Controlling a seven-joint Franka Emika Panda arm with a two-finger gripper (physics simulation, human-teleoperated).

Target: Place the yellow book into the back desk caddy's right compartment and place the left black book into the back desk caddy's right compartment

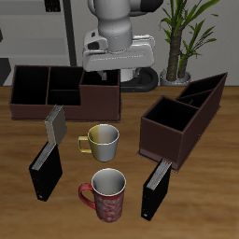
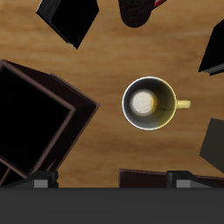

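The long low dark-brown back desk caddy (image 1: 63, 93) stands at the rear of the wooden table (image 1: 126, 210), and everything else on the table is spread out in front of it or beside it. Its wide undivided right compartment (image 1: 100, 101) is the end section nearest the table's middle; the robot's white arm hangs directly above that end, and the gripper (image 1: 101, 77) hovers over its rim, touching nothing. In the exterior view the fingers are too small and dark to read; in the wrist view only two grey finger tips (image 2: 42, 181) show at the frame's edge, set well apart with nothing between them — spread, as far as can be told.

The small thin yellow book (image 1: 55, 124), with a greyish-tan cover, stands upright and slightly tilted just in front of the caddy. Nearer the table's front edge, beyond that book, stands the upright left black book (image 1: 45, 171).

In front of the right compartment sits a metal mug with a yellow handle (image 1: 101, 141) — seen from straight above in the wrist view (image 2: 149, 103). Farther forward is a red patterned mug (image 1: 106, 193), and beside it another black book (image 1: 156, 188). A second dark-brown caddy with a slanted raised end (image 1: 182, 119) stands well apart from the back caddy, and a potted green plant (image 1: 181, 37) rises behind it.

No writing or label can be read anywhere.
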